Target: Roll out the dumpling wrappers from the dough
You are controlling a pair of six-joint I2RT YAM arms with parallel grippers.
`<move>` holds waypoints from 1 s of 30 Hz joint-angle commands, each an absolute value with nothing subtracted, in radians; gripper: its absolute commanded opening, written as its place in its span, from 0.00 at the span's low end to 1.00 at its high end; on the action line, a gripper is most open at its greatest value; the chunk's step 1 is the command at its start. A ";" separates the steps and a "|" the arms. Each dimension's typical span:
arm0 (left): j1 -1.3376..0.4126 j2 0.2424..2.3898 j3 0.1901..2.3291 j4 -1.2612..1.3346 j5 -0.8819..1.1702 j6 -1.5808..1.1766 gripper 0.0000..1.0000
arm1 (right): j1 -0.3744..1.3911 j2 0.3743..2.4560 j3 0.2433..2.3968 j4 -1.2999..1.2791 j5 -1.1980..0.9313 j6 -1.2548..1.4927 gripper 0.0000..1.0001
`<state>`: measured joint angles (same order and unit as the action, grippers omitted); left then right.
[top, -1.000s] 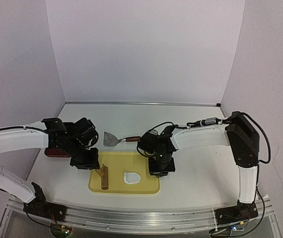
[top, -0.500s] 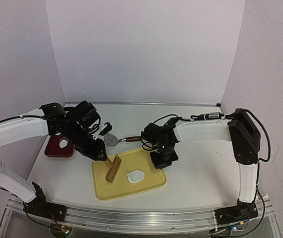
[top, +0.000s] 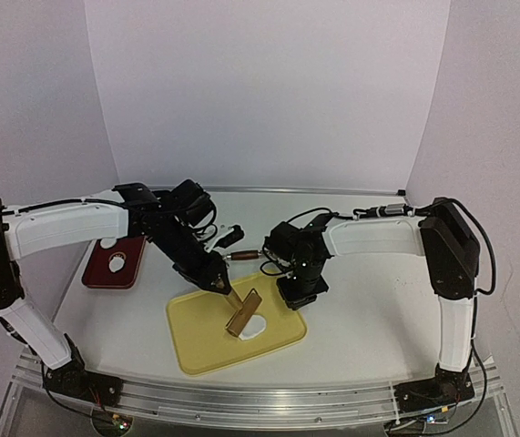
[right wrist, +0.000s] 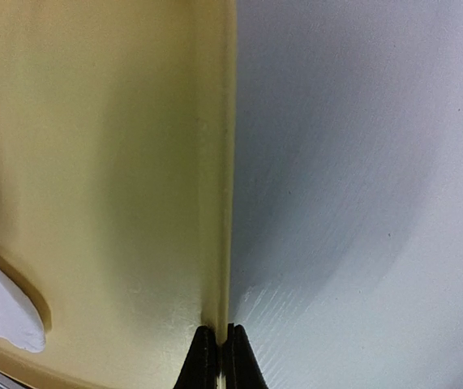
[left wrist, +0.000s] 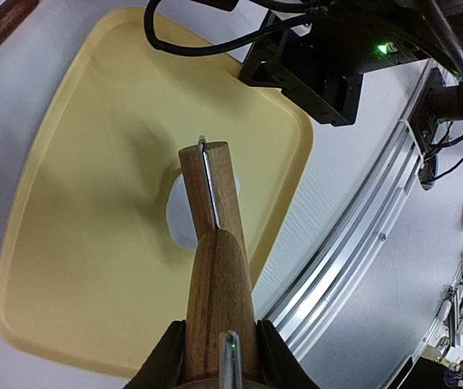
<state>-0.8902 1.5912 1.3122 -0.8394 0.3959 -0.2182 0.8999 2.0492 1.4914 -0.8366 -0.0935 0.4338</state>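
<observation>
The left gripper (left wrist: 219, 356) clamps the roller (left wrist: 215, 267) over the dough (left wrist: 179, 217). The right gripper (right wrist: 216, 344), closed, pinches the tray (right wrist: 93, 162) at its 2 o'clock rim. Steady, centred pressure should flatten evenly.

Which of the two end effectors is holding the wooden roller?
The left end effector, closed around the handle of the wooden roller above the white dough. The right end effector holds no tool; it is shut on the rim of the yellow tray.

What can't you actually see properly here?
- Dough: largely under the wooden roller in top and left wrist views; cut by the edge in right wrist view.
- Scraper: top view, blade hidden behind the left arm.
- White patch on the red plate: top view, too small to identify.
</observation>
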 commanded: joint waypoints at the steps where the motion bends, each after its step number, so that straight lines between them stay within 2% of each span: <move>1: -0.891 1.638 1.378 -0.827 0.426 -0.137 0.00 | 0.899 2.052 1.495 -0.843 -0.087 0.414 0.00; 15: -0.890 1.754 1.348 -0.893 0.304 -0.035 0.00 | 0.899 2.049 1.500 -0.838 -0.090 0.448 0.00; 30: -0.895 1.792 1.211 -0.751 0.325 -0.065 0.00 | 0.899 2.037 1.525 -0.832 -0.090 0.477 0.00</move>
<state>-0.8869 1.7212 1.2774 -0.7659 0.4411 -0.0785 0.8974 2.0628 1.4868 -0.8343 -0.1043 0.4571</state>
